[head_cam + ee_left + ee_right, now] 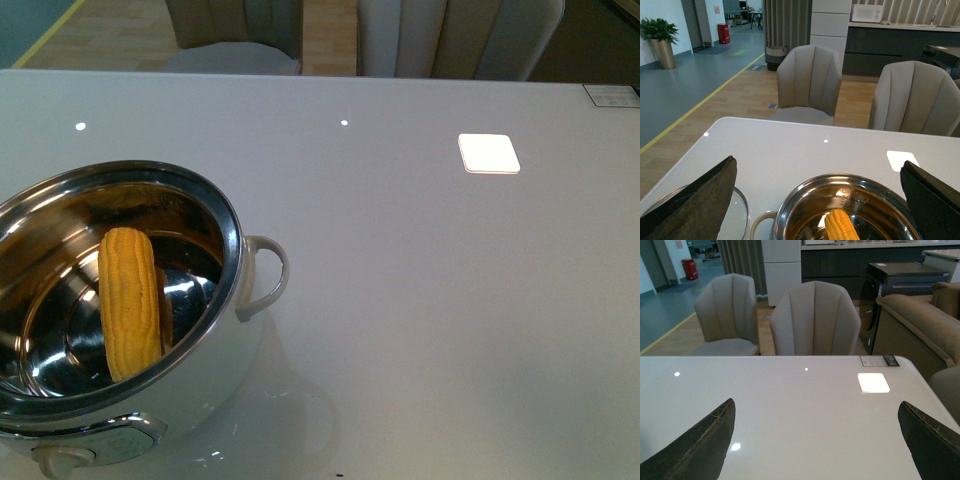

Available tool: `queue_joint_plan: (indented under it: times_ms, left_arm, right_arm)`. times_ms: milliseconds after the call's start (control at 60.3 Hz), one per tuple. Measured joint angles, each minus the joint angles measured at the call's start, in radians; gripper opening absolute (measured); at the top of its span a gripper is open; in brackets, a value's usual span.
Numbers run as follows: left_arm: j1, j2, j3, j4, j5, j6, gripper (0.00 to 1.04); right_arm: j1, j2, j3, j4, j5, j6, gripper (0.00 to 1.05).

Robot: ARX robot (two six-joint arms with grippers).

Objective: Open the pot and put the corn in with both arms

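The corn lies inside the uncovered pot at the near left of the glossy white table, its long axis running from our side toward the far edge, propped slightly against the steel wall. We see a husk-free yellow cob with tidy kernel rows, mirrored in the polished round bowl. The pot's white body carries a loop handle and a front knob. A glass lid rests beside it. Our left gripper hangs above the pot, fingers spread and empty; our right gripper is likewise released over bare tabletop.
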State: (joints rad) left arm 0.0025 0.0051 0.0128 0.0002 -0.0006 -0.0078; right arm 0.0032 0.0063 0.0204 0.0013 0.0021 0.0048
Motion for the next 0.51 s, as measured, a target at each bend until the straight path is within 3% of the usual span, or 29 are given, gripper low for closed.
queue_joint_plan:
  times_ms: [514]
  left_arm:
    - [0.000, 0.000, 0.000, 0.000, 0.000, 0.000, 0.98]
  right_arm:
    - [0.000, 0.000, 0.000, 0.000, 0.000, 0.000, 0.96]
